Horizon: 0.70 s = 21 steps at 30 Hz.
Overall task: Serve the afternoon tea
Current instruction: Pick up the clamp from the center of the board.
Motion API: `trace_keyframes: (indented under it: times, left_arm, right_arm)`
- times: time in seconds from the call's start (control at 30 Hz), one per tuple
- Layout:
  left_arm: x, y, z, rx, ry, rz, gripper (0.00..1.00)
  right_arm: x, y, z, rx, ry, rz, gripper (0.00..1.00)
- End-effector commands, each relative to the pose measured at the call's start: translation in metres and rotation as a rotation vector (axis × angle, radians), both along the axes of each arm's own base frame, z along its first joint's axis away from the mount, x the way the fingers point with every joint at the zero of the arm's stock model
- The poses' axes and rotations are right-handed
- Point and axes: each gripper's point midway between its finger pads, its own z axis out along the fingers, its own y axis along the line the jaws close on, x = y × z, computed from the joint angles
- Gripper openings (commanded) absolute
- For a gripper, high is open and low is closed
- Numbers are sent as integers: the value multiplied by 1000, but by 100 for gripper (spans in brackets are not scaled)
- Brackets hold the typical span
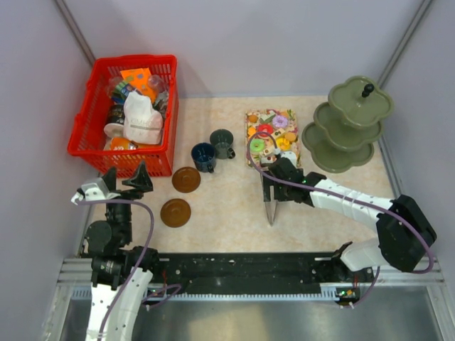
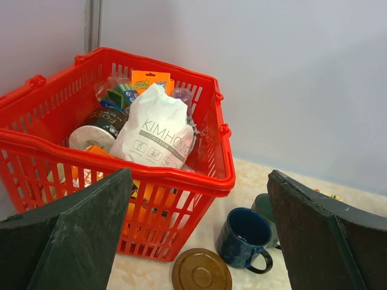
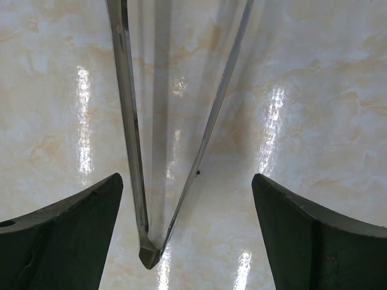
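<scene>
Small colourful toy pastries and doughnuts (image 1: 271,133) lie in a block at the back middle. The olive-green three-tier stand (image 1: 350,125) stands empty at the back right. The navy mug (image 1: 204,157) and the dark-green mug (image 1: 222,143) stand side by side, and both show in the left wrist view, navy (image 2: 244,236) and green (image 2: 264,207). Two brown saucers (image 1: 186,179) (image 1: 175,212) lie in front of them, empty. My right gripper (image 1: 274,192) is open and low over the thin metal tongs (image 3: 136,151), which lie on the table between its fingers (image 3: 66,241). My left gripper (image 1: 122,179) is open and empty, raised near the basket.
The red plastic basket (image 1: 92,106) full of mixed clutter stands at the back left, and fills much of the left wrist view (image 2: 181,175). One saucer (image 2: 201,270) lies just past its front corner. Grey walls close the back and both sides.
</scene>
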Motion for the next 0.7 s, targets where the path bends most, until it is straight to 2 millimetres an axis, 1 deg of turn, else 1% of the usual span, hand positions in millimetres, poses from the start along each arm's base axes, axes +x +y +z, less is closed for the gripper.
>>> trace_keyframes:
  times: [0.0,0.07,0.1,0.17,0.23,0.4,0.67]
  left_arm:
    - [-7,0,20,-13,-53,-6,99]
    - [-6,0,20,-13,-51,-5,99]
    - [-7,0,20,-15,-53,-5,99]
    - [-7,0,21,-15,-54,-7,99]
    - [-7,-1,21,-14,-54,-10,99]
    - [-6,-2,20,-14,-51,-14,99]
    - [-5,-2,19,-12,-45,-15,99]
  right_arm:
    - [12,7,14,37,-64,-39,80]
    - [14,5,12,30,-66,-62,64]
    - [15,4,11,22,-70,-72,59]
    - [20,1,11,4,-82,-96,58]
    - [26,0,11,-5,-93,-118,55]
    - [38,-4,3,6,-95,-176,45]
    - [45,-4,-14,43,-78,-220,27]
